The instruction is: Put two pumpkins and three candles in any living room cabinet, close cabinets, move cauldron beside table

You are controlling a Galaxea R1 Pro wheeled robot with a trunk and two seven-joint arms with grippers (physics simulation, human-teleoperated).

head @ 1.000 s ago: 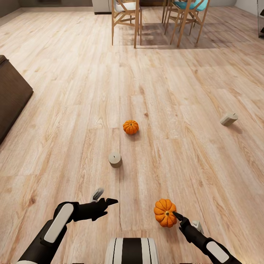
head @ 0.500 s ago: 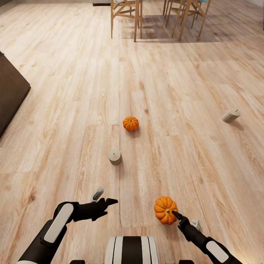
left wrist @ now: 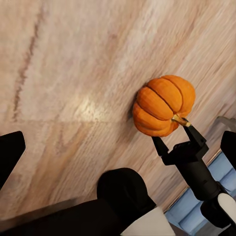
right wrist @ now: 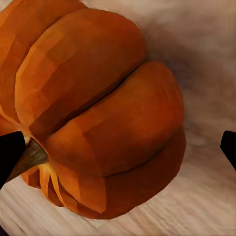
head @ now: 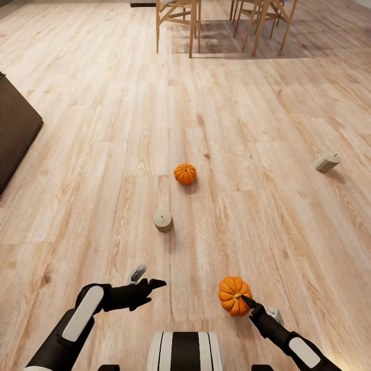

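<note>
While the left gripper (head: pixel 147 276) hovers open, the right gripper (head: pixel 257 307) holds its black fingers wide open around a ribbed orange pumpkin (head: pixel 233 295) near the wooden floor (head: pixel 103 154).

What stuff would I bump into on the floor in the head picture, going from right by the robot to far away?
Near pumpkin at the right gripper → upright candle → far pumpkin → tipped-over candle → wooden chairs.
</note>
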